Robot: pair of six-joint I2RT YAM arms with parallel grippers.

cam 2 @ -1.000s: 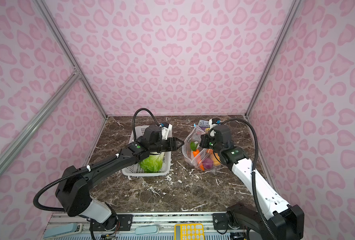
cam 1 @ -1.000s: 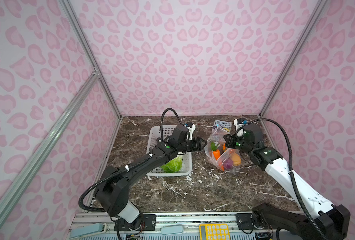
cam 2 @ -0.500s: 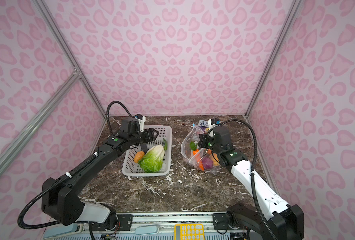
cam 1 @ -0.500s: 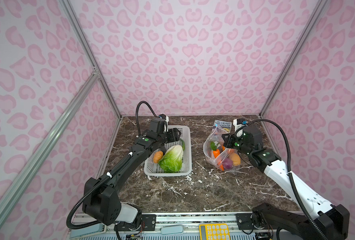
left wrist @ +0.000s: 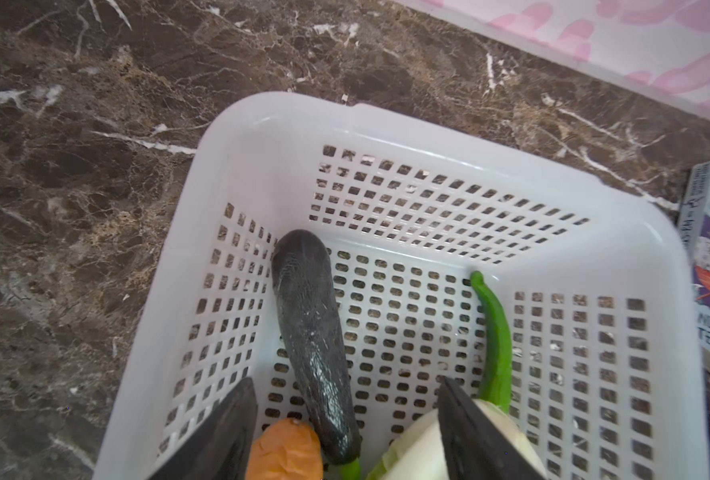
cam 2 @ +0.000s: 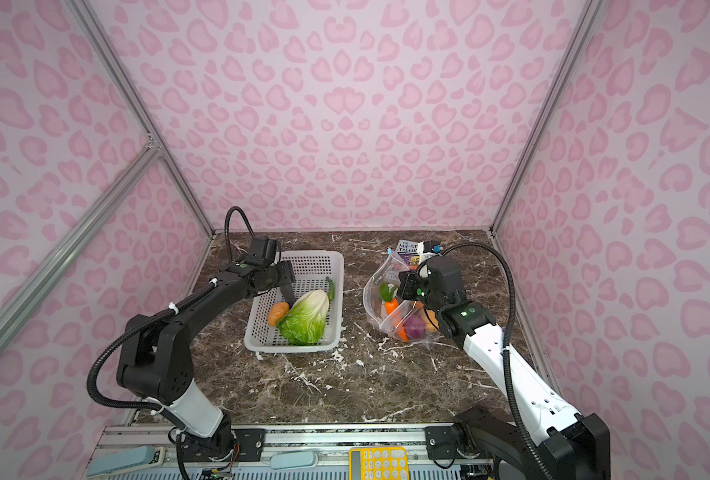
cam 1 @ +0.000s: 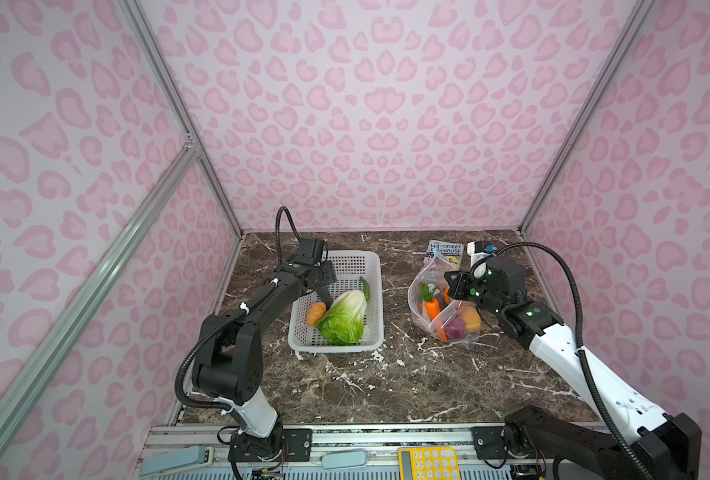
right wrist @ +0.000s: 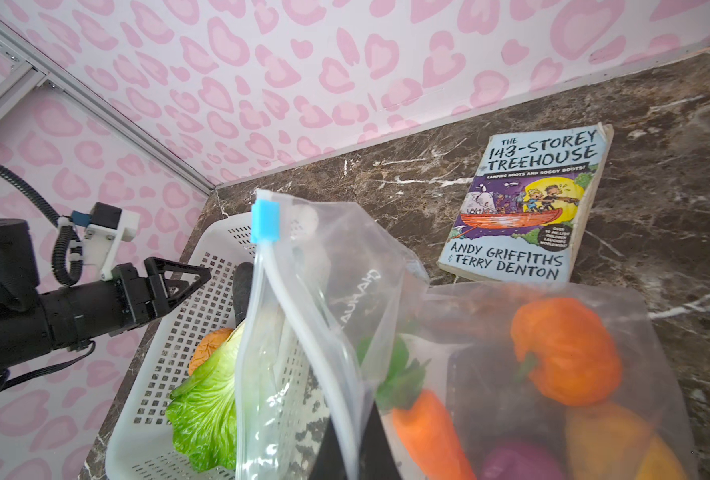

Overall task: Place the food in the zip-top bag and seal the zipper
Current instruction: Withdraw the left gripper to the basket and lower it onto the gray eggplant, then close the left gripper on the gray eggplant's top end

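a: left gripper?
b: jaws wide, empty, above the white basket at centre frame; cabbage and potato lie inside it.
a: right gripper?
b: pinched shut on the zip-top bag, right of centre; carrot and onion inside, blue slider at its top corner.

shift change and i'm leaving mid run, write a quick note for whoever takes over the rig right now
Left gripper: open, empty, over the white basket.
Right gripper: shut on the zip-top bag near its mouth, holding it up.
Done: carrot, pumpkin, purple onion and one potato are in the bag.
Left: cabbage, other potato, small green piece and a dark eggplant-like piece lie in the basket; bag them, then pull the blue slider to seal the open mouth.
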